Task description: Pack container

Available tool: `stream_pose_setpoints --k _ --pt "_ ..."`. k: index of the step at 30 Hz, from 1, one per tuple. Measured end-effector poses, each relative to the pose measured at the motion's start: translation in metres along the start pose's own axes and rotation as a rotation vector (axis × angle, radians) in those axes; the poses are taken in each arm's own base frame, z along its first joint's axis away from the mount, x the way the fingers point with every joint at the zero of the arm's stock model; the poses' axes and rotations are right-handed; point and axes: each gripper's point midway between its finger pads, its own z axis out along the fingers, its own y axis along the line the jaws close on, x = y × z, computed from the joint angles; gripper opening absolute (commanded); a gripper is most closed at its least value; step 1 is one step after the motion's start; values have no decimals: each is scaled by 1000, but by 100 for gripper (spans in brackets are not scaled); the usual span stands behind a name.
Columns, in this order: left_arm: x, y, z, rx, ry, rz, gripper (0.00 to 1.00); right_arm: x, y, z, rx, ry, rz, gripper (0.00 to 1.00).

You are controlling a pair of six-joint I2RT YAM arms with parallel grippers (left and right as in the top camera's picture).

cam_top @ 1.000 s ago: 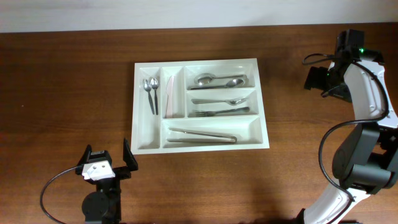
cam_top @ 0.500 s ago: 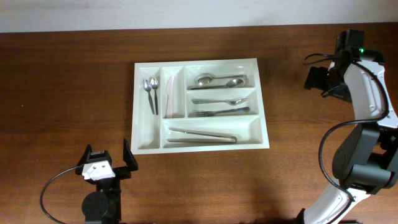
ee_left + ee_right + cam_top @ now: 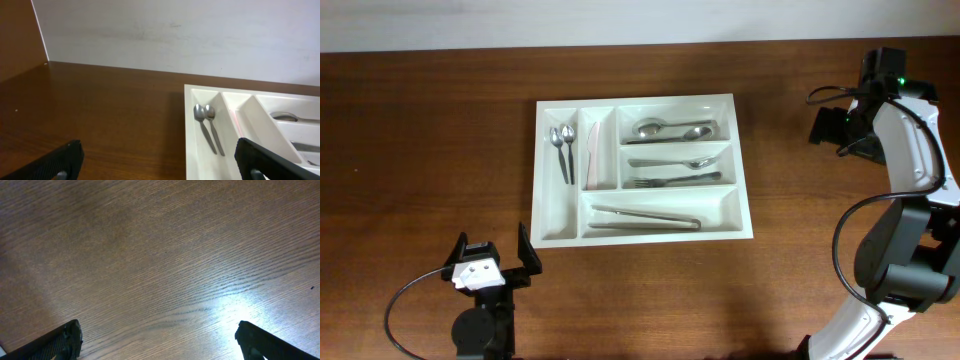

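Note:
The container [image 3: 636, 100], a white compartmented tray, lies mid-table. Two small spoons [image 3: 562, 150] and a knife [image 3: 591, 155] fill its narrow upright slots. Large spoons [image 3: 675, 130], another spoon [image 3: 670, 162], a fork [image 3: 680, 181] and tongs [image 3: 645, 218] lie in the long ones. My left gripper [image 3: 494, 250] stands open near the front edge, just off the tray's front left corner. In the left wrist view the left gripper [image 3: 160, 165] is empty, facing the container's rim [image 3: 190, 125] and the small spoons [image 3: 207, 125]. At the far right my right gripper [image 3: 835, 130] is open; the right wrist view shows that gripper [image 3: 160, 345] above bare wood.
The brown wooden table [image 3: 430, 140] ends at a white wall [image 3: 175, 35] behind it. The right arm's white body [image 3: 905, 230] rises along the right edge. A black cable [image 3: 405, 300] loops beside the left arm's base.

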Motion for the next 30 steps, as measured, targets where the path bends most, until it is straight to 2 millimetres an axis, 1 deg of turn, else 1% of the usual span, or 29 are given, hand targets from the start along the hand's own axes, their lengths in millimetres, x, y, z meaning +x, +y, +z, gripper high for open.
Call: stream_pose_setpoints --k 4,10,13,16,19,22,24,25,27,30 --pt "0 0 0 0 0 0 99 0 1 0 -8 1 0 99" --pt "0 0 0 0 0 0 99 3 22 -2 -118 17 -4 99" --pt "0 0 0 0 0 0 99 3 30 -11 -149 1 -13 99" --pt "0 0 0 0 0 0 99 0 40 -40 -166 -63 -39 99" --pt "0 0 0 0 0 0 99 2 51 -86 -175 -185 -79 99" --pt "0 0 0 0 1 0 99 10 59 -127 -180 -337 -111 99" --pt "0 0 0 0 1 0 99 19 62 -144 -190 -429 -125 99" --pt "0 0 0 0 0 0 99 27 63 -150 -197 -469 -130 99" --pt "0 0 0 0 0 0 99 42 62 -153 -209 -532 -136 99" --pt "0 0 0 0 1 0 99 69 56 -148 -221 -594 -134 99"
